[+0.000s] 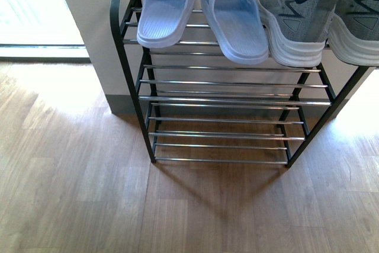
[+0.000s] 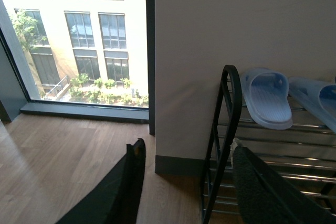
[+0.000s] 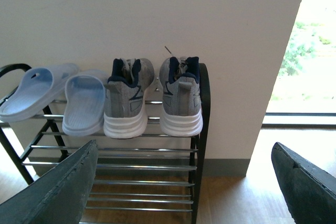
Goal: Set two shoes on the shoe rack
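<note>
The shoe rack (image 1: 135,96) (image 3: 201,145) (image 2: 218,145) stands against the wall, black-framed with chrome rod shelves. On its top shelf sit two grey sneakers (image 1: 296,19) (image 1: 358,22) (image 3: 126,103) (image 3: 181,100), heels outward, beside two pale blue slides (image 1: 166,10) (image 1: 237,22) (image 3: 34,90) (image 3: 84,103) (image 2: 268,98). Neither arm shows in the front view. In the left wrist view my left gripper (image 2: 186,156) is open and empty, off the rack's left end. Seen in the right wrist view, my right gripper (image 3: 184,166) is open and empty, back from the rack's right end.
Lower chrome shelves (image 1: 219,122) hold nothing. Wooden floor (image 1: 89,194) spreads in front of the rack. A full-height window (image 2: 73,40) lies left of the wall, with another bright opening (image 3: 296,72) on the right.
</note>
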`<control>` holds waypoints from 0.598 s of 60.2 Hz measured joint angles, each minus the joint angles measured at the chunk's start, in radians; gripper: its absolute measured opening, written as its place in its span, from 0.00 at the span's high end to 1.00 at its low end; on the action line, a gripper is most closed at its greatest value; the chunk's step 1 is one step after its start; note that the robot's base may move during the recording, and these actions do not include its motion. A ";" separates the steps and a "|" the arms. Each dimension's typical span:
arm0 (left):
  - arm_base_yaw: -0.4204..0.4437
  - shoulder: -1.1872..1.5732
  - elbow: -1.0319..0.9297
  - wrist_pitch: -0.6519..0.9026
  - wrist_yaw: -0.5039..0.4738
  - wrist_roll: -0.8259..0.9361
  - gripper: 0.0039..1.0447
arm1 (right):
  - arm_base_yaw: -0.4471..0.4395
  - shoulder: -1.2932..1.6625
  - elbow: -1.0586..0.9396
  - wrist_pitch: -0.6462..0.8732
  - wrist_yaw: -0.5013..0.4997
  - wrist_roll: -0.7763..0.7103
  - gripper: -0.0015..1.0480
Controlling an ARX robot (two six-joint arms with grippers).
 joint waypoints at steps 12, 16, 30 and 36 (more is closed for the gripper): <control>0.000 0.000 0.000 0.000 0.000 0.002 0.09 | 0.000 0.000 0.000 0.000 -0.001 0.000 0.09; 0.000 0.000 0.000 0.000 0.000 0.002 0.09 | 0.000 0.000 0.000 0.000 -0.001 0.000 0.09; 0.000 0.000 0.000 0.000 0.000 0.003 0.09 | 0.000 0.000 0.000 0.000 0.000 0.000 0.09; 0.000 0.000 0.000 0.000 0.000 0.003 0.09 | 0.000 0.000 0.000 0.000 0.000 0.000 0.09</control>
